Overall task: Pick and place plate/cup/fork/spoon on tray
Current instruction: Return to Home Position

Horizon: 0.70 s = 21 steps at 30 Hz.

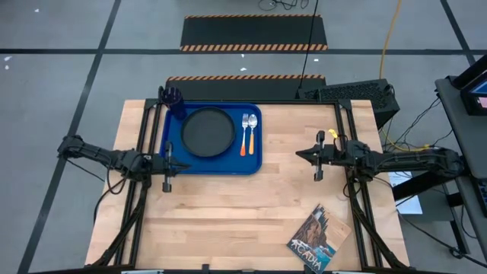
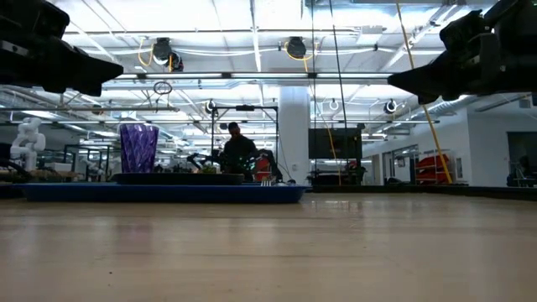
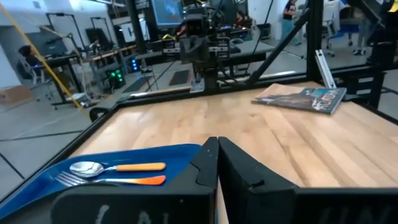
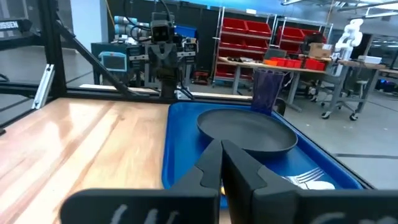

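Left gripper [image 3: 216,149], right gripper [image 4: 222,148] being held closed, empty, either side of tray [image 1: 255,164]; cup [image 4: 267,90] base being hidden behind plate [image 4: 249,130].

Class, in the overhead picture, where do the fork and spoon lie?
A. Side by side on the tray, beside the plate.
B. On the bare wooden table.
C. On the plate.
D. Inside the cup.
A: the fork and spoon lie side by side on the tray, just right of the plate in the high view.
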Each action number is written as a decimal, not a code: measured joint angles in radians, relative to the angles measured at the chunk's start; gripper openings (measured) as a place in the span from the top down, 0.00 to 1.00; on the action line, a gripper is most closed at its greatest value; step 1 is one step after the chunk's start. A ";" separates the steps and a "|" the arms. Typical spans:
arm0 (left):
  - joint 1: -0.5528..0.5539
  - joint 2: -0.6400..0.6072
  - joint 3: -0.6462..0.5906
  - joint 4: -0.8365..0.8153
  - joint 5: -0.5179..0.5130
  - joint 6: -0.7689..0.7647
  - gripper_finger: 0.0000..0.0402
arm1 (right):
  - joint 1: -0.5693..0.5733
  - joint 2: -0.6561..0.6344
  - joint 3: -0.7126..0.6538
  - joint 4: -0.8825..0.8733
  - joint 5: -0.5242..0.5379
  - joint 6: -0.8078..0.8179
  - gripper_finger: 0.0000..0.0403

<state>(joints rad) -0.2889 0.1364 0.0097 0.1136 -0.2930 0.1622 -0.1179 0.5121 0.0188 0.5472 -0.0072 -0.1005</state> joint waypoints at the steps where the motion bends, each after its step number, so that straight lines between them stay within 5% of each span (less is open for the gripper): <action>1: 0.008 0.000 0.000 0.000 0.013 0.000 0.96 | -0.001 -0.002 0.000 0.000 0.000 0.000 1.00; 21: 0.108 -0.002 0.000 -0.059 0.087 -0.007 0.98 | -0.006 -0.088 -0.003 -0.068 0.002 -0.099 1.00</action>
<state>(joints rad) -0.1806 0.1345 0.0101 0.0550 -0.2062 0.1547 -0.1242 0.4246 0.0158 0.4792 -0.0048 -0.1996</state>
